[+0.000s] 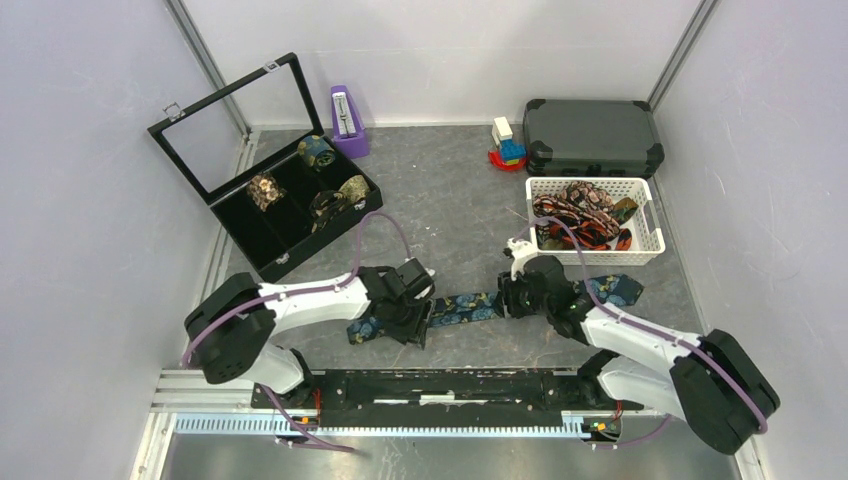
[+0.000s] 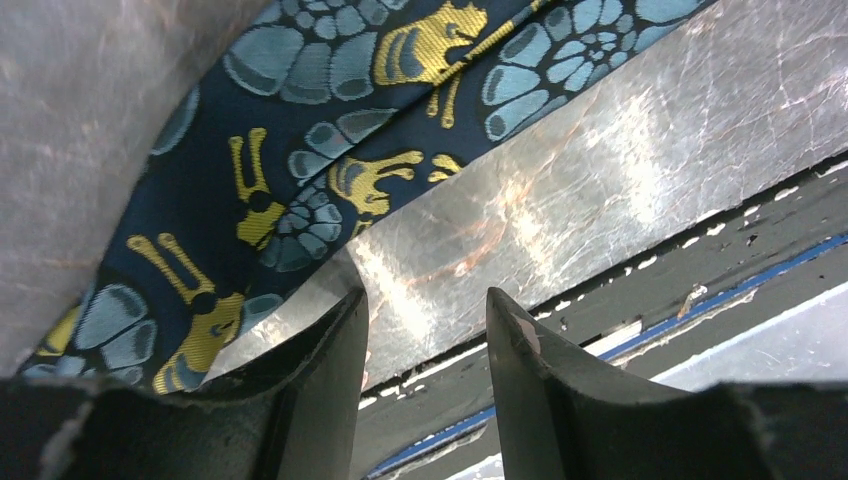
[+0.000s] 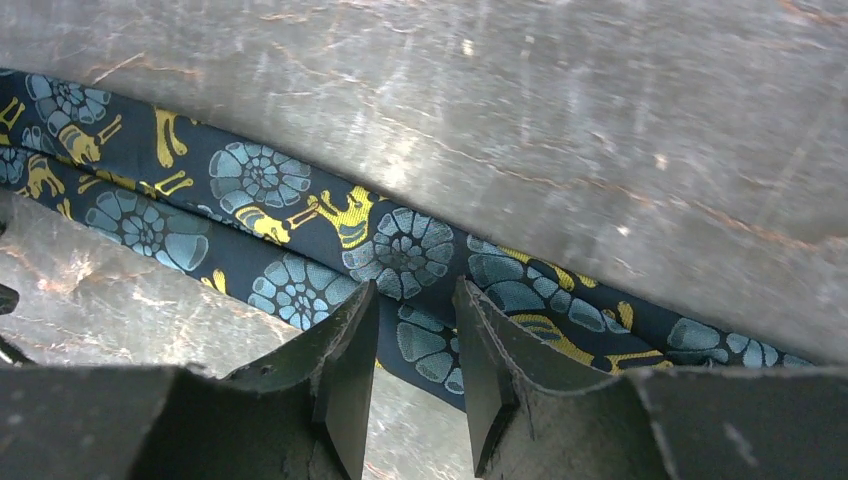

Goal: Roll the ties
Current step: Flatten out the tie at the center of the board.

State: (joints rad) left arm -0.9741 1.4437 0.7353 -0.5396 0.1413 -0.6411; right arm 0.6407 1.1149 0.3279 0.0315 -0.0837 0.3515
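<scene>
Straightening looks to be the step in hand: the navy tie [image 1: 470, 307] is lying flat along the surface [image 1: 450, 200] between the two arms, not yet coiled. Left jaws are standing partly apart just beside the tie's edge, gripping nothing. Right jaws are down at the strip, narrowly parted, with its cloth between them. Loose ties [image 1: 580, 215] are waiting in the basket [image 1: 652, 215], and coils [image 1: 318, 152] are sitting in the box [image 1: 288, 263]. Next, one end probably needs pinching and turning onto itself.
</scene>
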